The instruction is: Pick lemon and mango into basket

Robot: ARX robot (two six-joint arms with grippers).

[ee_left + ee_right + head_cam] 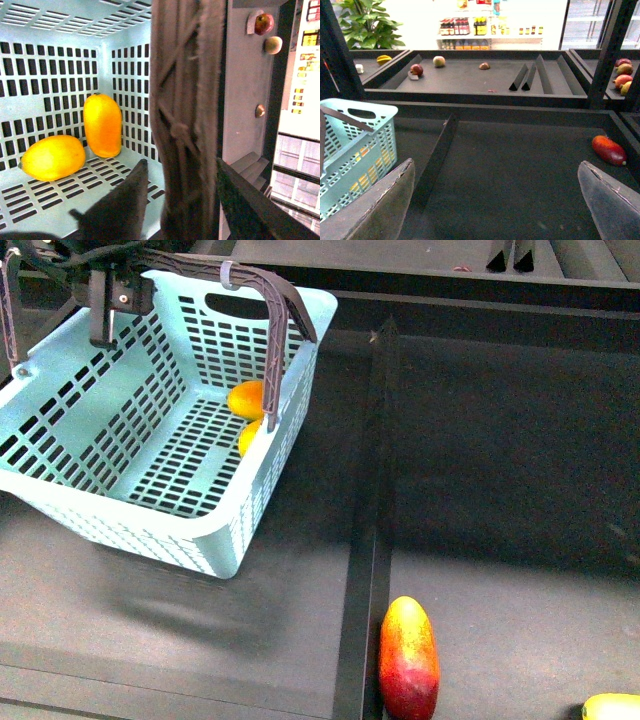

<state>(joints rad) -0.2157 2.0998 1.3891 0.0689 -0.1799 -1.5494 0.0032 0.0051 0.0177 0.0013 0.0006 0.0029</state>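
Two smooth yellow-orange fruits, the lemon (52, 157) and the mango (102, 125), lie touching in a far corner of the basket (120, 440), a turquoise slotted plastic tub tilted above the dark matte shelf (500, 460). The left gripper (182, 200) grips the brown ribbed handle (187, 100) between its fingers. The right gripper (495, 200) hangs open over bare shelf. A glossy red-yellow mango (408, 657) lies lengthwise by the divider (372, 490), at the near edge, nearer the right arm.

In the front view the basket (150, 455) wall and brown handle (285, 310) hide most of the two yellow-orange fruits (247, 400). At five o'clock, the frame's edge cuts a yellow fruit (612, 707); the red-yellow mango (408, 658) loses its tip at six. Small fruits (439, 61) on the far shelf in the right wrist view are too small to name.
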